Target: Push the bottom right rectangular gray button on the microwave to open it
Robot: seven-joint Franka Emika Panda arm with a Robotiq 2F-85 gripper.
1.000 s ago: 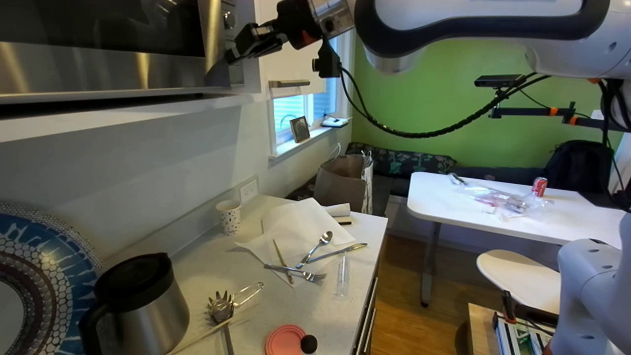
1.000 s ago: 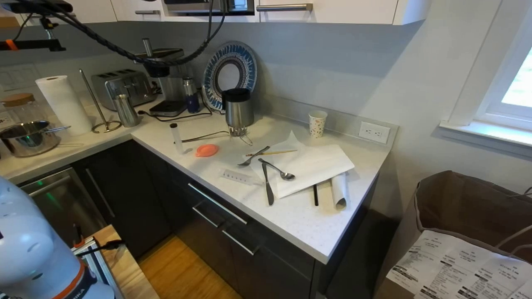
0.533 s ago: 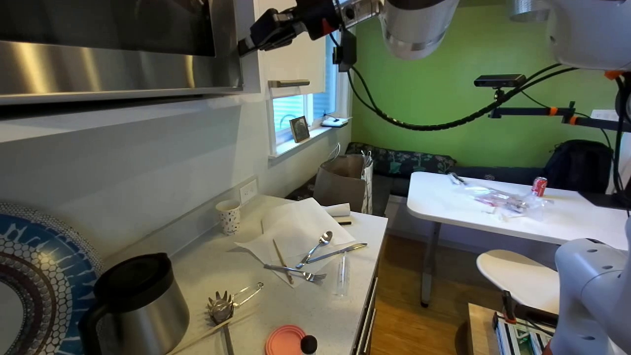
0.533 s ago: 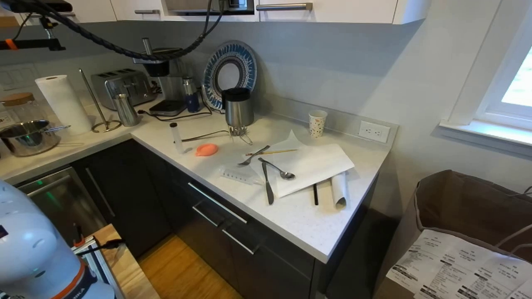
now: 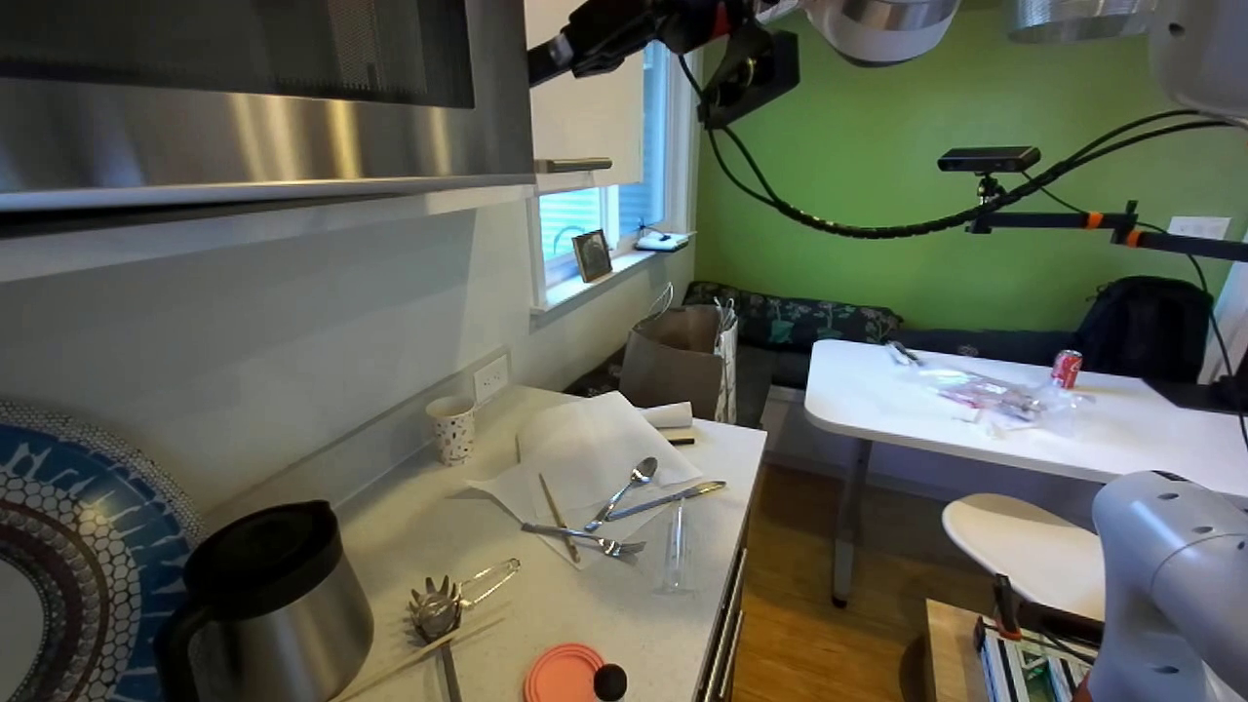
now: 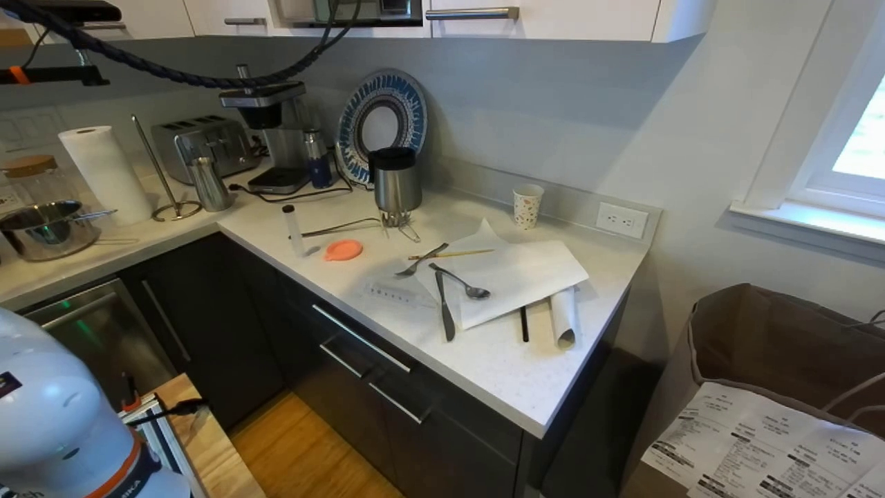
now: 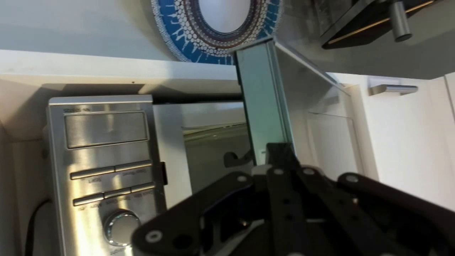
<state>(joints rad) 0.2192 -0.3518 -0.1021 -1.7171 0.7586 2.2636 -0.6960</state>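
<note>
We've got the microwave (image 7: 142,156) with its door (image 7: 261,99) ajar, gripper (image 7: 278,159) clenched right beside it, contact hard to judge, and one skewed shove could swing it closed!

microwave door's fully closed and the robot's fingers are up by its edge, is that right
Not quite: the microwave door is open, not closed. The wrist view shows it standing out from the control panel, with the inside visible between them. The robot's fingers are up by its edge, as you say.
</note>
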